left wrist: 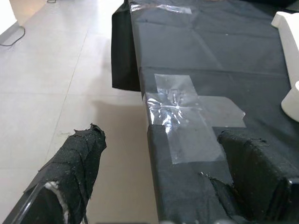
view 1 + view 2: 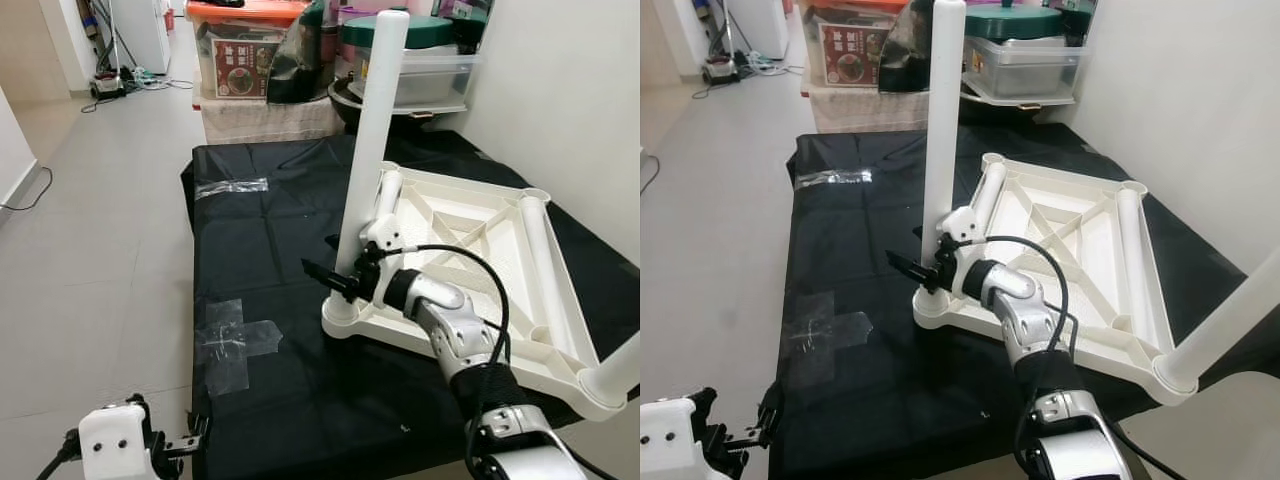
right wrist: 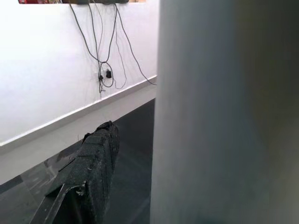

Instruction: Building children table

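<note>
Mid-frame, the right gripper (image 2: 338,270) has its fingers open around the tall white leg (image 2: 371,150). Lower left, the left gripper (image 2: 185,442) hangs, fingers apart.

We see a black sheet (image 2: 270,270) spread over a table, with 2 patches of clear tape on it: a crossed patch (image 2: 235,342) near its front left edge and a strip (image 2: 232,187) further back. Beyond the sheet stands a clear storage box with an orange lid (image 2: 243,48), resting on a low stand draped in pale cloth (image 2: 268,120). Beside it we see a clear box with a green lid (image 2: 420,55). The grey tiled floor (image 2: 90,250) stretches left, where cables (image 2: 125,80) lie tangled far back. A white wall (image 2: 570,110) rises on the right.
</note>
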Available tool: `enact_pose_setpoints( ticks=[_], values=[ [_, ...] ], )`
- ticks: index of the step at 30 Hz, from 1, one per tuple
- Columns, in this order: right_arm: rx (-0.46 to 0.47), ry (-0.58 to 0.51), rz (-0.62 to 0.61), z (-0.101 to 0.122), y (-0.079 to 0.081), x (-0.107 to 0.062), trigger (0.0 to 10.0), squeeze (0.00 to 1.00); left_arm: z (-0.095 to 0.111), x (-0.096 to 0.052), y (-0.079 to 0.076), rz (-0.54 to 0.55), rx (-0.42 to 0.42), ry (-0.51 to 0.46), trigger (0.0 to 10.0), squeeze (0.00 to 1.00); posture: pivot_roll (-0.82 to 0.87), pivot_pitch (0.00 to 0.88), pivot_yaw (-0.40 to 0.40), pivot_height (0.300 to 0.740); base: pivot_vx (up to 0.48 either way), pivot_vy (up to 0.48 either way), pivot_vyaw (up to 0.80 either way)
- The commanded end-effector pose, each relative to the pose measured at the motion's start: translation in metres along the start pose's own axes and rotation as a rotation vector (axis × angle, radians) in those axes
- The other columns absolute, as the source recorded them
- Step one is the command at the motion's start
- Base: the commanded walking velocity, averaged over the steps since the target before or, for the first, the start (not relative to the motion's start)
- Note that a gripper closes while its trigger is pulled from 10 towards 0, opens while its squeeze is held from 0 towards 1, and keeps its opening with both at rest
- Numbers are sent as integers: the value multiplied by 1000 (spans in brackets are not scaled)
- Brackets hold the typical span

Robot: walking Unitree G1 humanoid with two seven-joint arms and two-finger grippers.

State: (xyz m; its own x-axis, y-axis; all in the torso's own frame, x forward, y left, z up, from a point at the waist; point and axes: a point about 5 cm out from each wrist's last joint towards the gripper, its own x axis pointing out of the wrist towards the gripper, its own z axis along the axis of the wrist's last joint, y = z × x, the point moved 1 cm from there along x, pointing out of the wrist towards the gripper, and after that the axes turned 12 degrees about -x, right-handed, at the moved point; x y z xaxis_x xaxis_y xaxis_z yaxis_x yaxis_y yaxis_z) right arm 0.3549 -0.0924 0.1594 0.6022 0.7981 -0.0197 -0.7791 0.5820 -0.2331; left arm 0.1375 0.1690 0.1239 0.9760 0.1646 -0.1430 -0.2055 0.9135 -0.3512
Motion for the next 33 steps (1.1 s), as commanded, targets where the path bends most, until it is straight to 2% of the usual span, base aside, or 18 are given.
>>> enact_pose_setpoints(
  ticks=[1, 5, 7, 10, 12, 13, 14, 16, 17, 20, 26, 30, 33],
  values=[
    [45, 44, 29, -15, 11, 1, 10000, 0, 0, -2, -3, -19, -2, 18, 10000, 0, 143, 0, -66, 740, 0, 0, 0],
    [54, 44, 25, -16, 11, 1, 10000, 0, 1, -2, 2, -46, 51, 34, 10000, 0, 145, 0, -68, 740, 0, 0, 0],
    [53, 50, 19, -18, 10, 1, 10000, 0, 4, -2, 6, -85, 131, 43, 10000, 0, 152, 0, -71, 740, 0, 0, 0],
    [49, 57, 17, -19, 10, 1, 10000, 0, 10, -5, 25, -153, 320, 84, 10000, 0, 160, 0, -80, 740, 0, 0, 0],
    [49, 57, 17, -19, 10, 1, 10000, 0, 10, -5, 25, -153, 320, 84, 10000, 0, 160, 0, -80, 740, 0, 0, 0],
    [47, 62, 18, -20, 10, 1, 10000, 0, 15, -1, 36, -166, 399, 88, 10000, 0, 163, 0, -85, 740, 0, 0, 0],
    [47, 62, 18, -20, 10, 1, 10000, 0, 15, -1, 36, -166, 399, 88, 10000, 0, 163, 0, -85, 740, 0, 0, 0],
    [36, 73, 19, -22, 10, 2, 10000, 0, 26, 9, 47, -171, 474, 64, 10000, 0, 158, 0, -79, 740, 0, 0, 0],
    [31, 75, 20, -22, 11, 2, 10000, 0, 33, 16, 49, -171, 487, 43, 10000, 0, 151, 0, -74, 740, 0, 0, 0],
    [30, 68, 9, -22, 10, 2, 10000, 0, 42, 32, 43, -205, 498, -4, 10000, 0, 132, 0, -60, 740, 0, 0, 0],
    [25, 71, -18, -24, 9, -3, 10000, 0, 36, 43, 28, -295, 526, -9, 10000, 0, 114, 0, -56, 740, 0, 0, 0],
    [13, 73, -19, -24, 9, -4, 10000, 0, 40, 49, 25, -316, 526, -33, 10000, 0, 106, 0, -57, 740, 0, 0, 0],
    [0, 68, -28, -23, 9, -5, 10000, 0, 47, 60, 28, -309, 564, -78, 10000, 0, 102, 0, -63, 740, 0, 0, 0]
  ],
)
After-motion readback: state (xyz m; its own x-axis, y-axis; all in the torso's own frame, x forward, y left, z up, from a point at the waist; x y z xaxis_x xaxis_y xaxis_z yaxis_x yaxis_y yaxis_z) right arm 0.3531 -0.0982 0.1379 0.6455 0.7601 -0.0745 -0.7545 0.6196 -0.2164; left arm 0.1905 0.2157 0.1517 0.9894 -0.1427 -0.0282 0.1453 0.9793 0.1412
